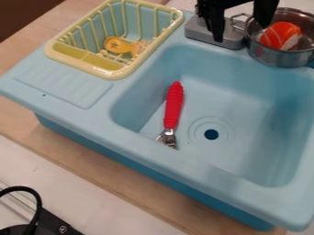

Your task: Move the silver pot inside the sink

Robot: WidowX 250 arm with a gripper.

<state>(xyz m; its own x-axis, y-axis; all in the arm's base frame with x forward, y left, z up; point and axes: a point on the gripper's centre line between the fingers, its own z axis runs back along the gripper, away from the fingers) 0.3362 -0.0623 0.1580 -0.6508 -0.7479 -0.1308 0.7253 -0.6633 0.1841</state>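
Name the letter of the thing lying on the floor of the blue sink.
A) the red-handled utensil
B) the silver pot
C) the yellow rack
A: the red-handled utensil lies down in the sink, to one side of the round drain hole, while the silver pot is up by the rim.

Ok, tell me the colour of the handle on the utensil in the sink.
The utensil's handle is red, seen best in the camera view.
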